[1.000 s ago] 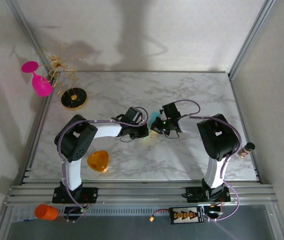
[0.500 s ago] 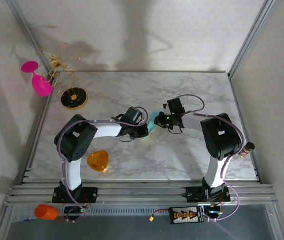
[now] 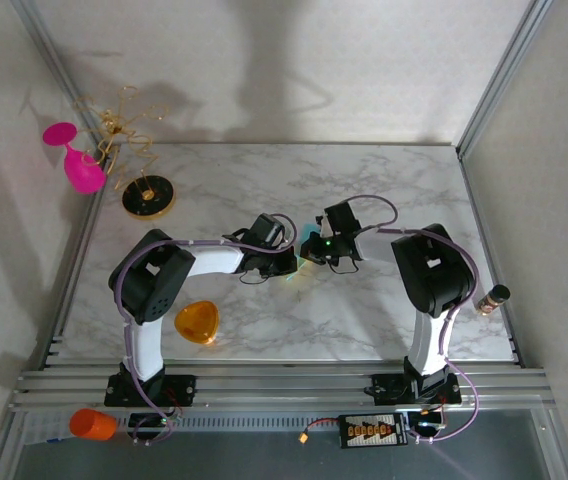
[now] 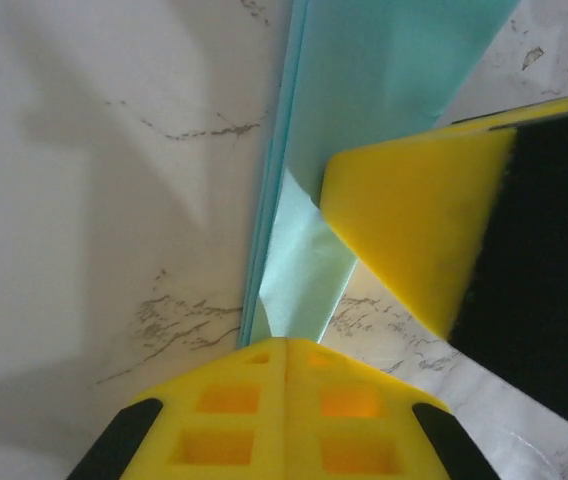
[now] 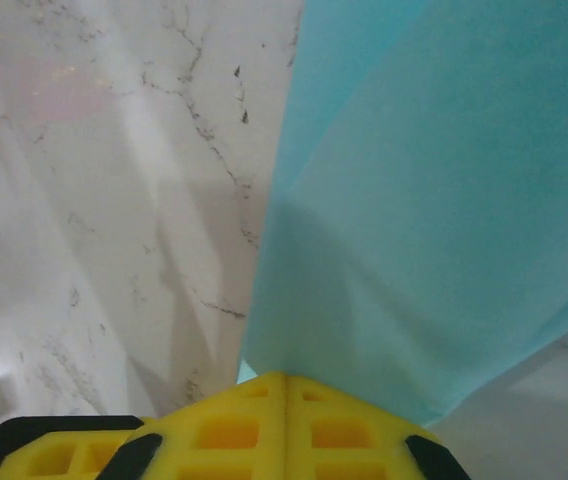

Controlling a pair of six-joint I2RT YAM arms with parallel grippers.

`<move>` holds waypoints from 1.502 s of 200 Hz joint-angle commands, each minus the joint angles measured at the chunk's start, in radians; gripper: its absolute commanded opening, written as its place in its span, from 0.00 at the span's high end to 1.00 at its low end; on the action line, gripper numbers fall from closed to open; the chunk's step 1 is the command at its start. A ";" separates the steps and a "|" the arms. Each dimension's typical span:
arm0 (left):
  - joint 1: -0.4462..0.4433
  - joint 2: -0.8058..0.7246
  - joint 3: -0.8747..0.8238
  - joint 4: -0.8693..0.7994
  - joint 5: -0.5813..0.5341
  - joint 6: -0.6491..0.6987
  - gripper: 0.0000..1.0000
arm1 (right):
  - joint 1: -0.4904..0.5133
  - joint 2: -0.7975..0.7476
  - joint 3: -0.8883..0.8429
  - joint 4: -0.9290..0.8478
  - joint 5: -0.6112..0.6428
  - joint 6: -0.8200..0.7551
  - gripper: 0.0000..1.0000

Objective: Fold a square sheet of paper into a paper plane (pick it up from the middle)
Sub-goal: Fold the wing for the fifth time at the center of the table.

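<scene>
Where right gripper (image 5: 284,380) clamps, folded paper (image 5: 434,200) seems pinched.

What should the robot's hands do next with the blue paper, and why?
Probably slide the right hand along the fold to sharpen it, while the left hand holds. Both hands are shut on the thin teal-cyan paper sheet, which already shows folded layers.

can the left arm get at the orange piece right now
Probably not yet: the left gripper is shut on the teal paper. The orange piece lies uncovered near that arm's base, so the way looks free once it lets go.
</scene>
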State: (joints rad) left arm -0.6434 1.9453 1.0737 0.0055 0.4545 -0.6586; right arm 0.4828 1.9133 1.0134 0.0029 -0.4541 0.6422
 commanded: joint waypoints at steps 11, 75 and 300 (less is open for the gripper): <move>0.007 -0.024 0.016 -0.085 -0.012 0.009 1.00 | 0.005 0.043 0.003 -0.069 0.037 -0.012 0.98; 0.007 -0.024 0.050 -0.011 0.033 0.004 0.96 | 0.005 0.043 0.003 -0.086 0.060 -0.015 0.97; -0.081 -0.047 -0.034 -0.366 -0.172 0.175 1.00 | 0.005 0.073 0.007 -0.123 0.138 -0.022 0.98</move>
State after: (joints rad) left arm -0.6983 1.9030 1.0710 -0.1062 0.3485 -0.5270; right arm 0.4854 1.9221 1.0325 -0.0277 -0.4377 0.6392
